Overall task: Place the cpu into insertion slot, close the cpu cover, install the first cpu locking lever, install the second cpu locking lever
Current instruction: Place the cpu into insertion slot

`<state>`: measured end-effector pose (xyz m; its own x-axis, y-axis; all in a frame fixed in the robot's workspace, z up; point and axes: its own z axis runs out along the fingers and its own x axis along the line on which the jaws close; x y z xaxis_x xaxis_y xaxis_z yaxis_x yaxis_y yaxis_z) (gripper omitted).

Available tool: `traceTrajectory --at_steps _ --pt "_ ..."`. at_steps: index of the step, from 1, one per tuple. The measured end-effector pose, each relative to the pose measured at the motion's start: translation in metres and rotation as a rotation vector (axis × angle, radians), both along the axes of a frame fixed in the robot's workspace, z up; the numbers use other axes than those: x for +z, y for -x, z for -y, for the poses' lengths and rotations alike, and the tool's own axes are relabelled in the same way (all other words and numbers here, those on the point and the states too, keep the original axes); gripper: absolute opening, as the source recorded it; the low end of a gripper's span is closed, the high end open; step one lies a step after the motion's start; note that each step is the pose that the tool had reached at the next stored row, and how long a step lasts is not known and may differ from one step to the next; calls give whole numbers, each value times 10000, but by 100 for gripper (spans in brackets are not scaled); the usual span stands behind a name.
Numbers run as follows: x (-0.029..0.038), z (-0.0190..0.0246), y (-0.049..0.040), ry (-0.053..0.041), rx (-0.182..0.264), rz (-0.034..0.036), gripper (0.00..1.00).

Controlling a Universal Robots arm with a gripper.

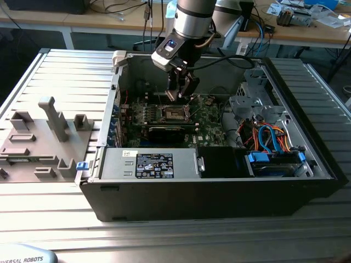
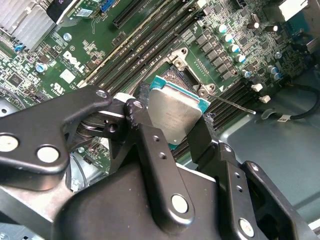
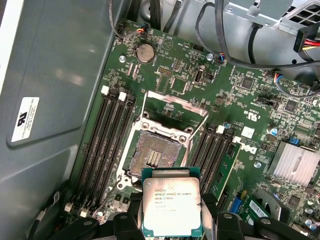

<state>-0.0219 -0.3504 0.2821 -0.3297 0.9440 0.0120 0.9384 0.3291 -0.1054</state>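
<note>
Pincer (image 1: pixel 182 94) clamps the lettered cpu (image 3: pixel 171 206) near the insertion slot (image 3: pixel 156 155).

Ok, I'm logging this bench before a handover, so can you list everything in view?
computer case: one, black, open, on the slatted metal table
circuit board: one, green, inside the case
insertion slot: one, dark, empty, mid-board
cpu cover: one, silver, raised at the slot's edge
memory slots: two banks, black, flanking the slot
coin battery: one, silver, on the board
heatsink: one, silver, on the board
fixture: one, grey, exterior view's left of the case
cpu: one, silver-topped, held above the board
tool: one, black, shut on the cpu
</note>
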Motion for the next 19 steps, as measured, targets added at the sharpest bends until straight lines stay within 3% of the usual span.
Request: traceTrajectory --at_steps 19 --pt "0 0 0 13 -83 0 55"
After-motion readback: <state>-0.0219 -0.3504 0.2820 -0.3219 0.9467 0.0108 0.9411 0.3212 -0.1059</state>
